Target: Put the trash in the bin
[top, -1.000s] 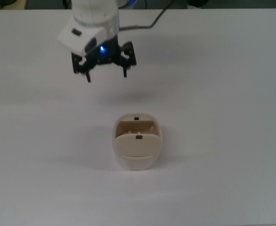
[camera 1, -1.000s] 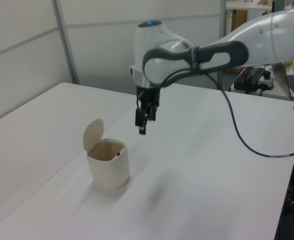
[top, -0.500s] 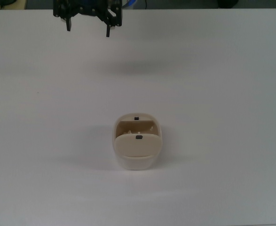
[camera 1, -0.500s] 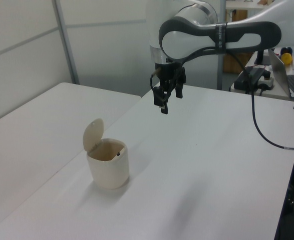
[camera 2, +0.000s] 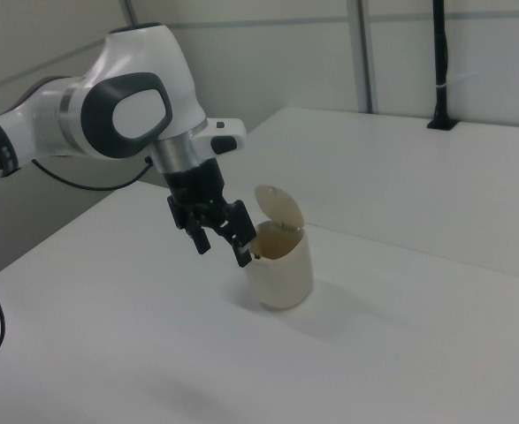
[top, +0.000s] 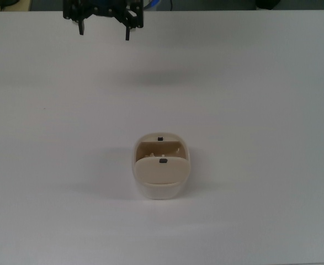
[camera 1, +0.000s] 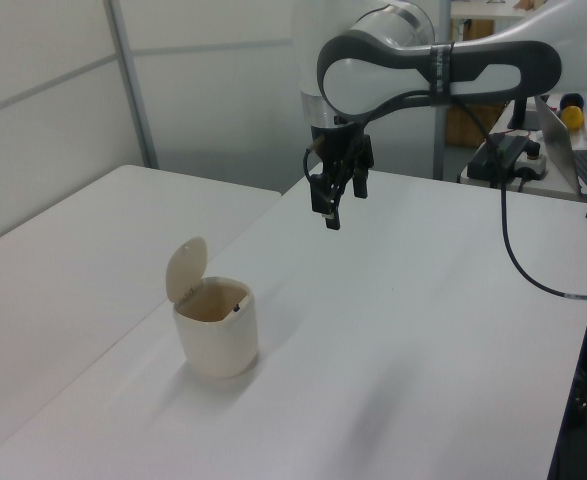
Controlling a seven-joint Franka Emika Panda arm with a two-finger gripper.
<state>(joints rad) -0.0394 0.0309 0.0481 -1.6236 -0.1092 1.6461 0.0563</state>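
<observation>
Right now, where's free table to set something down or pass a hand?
Nearly everywhere. The table is bare on every side of the bin, which stands alone with its lid tipped up. The one spot to avoid is the top view's far edge, where the open, empty gripper hangs above the table.

- White table (camera 1: 403, 330): matte surface, evenly lit, soft shadows only; fills the top view.
- Second white table (camera 1: 73, 240) at 9 o'clock in the left view, set beside the first with a seam between.
- Pale grey wall panels (camera 1: 213, 90) with a metal upright (camera 1: 131, 80) at 12 o'clock.
- Cluttered desk (camera 1: 533, 170) at 2 o'clock in the left view.
- Black post (camera 2: 439, 66) at 1 o'clock in the right view.
</observation>
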